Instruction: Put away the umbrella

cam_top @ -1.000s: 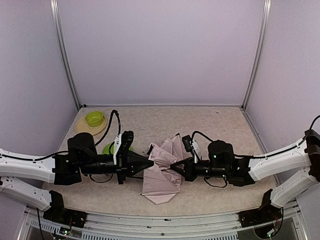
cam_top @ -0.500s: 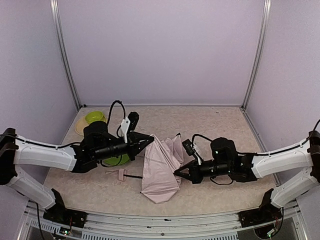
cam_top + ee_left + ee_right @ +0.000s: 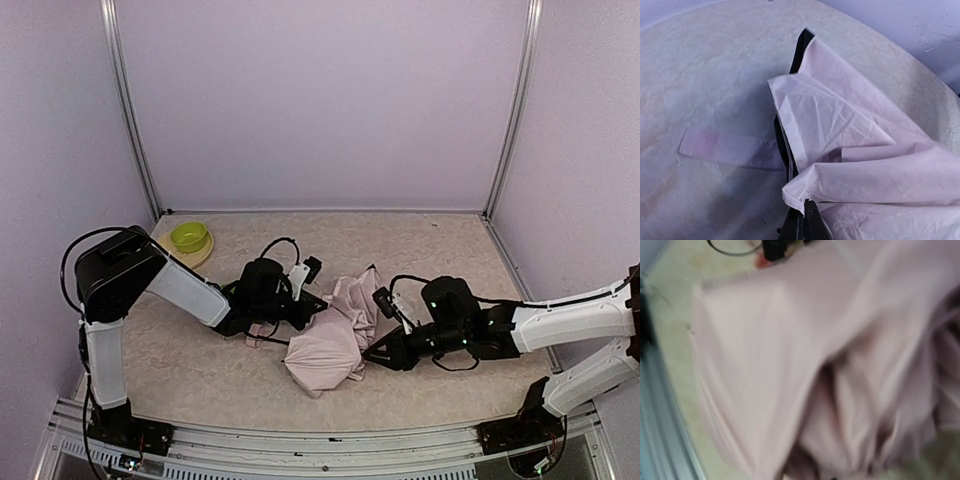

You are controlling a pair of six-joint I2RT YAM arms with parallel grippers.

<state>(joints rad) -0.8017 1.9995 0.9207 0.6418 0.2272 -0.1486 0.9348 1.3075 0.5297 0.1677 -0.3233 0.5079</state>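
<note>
Across the bench [image 3: 200, 375] from the green bowl [image 3: 189, 236], toward the right arm's side, find the umbrella [image 3: 335, 335]: collapsed but unbundled, heaped in loose pale pink folds with black lining at the creases. Between bowl and umbrella, note the left hand [image 3: 316, 300], fingers pressed nearly together and apparently nipping the fabric hem. On the umbrella's far side from the bowl, note the right hand [image 3: 372, 352], nosed into the cloth; cannot tell whether apart or clamped.

Likely troubles, as a judgement only:
- Could stretch or tear the thin fabric by pulling both ways at once.
- Could lose the pinch on such slippery cloth and let the fold spring open.
- Could bury the loose strap [image 3: 725, 149] under the heap, with nothing left to wrap with.
- Could bend a rib by pressing down blind.
- Could brush the bowl with the left arm, just beside it.

Hard to make out:
- Can pick out only part of shaft and handle from above; the rest perhaps buried in cloth or masked by the left arm.
- Shows only smeared pink folds in the right wrist view, no fingers.
- Cuts off the fingers at the lower edge of the left wrist view.
</note>
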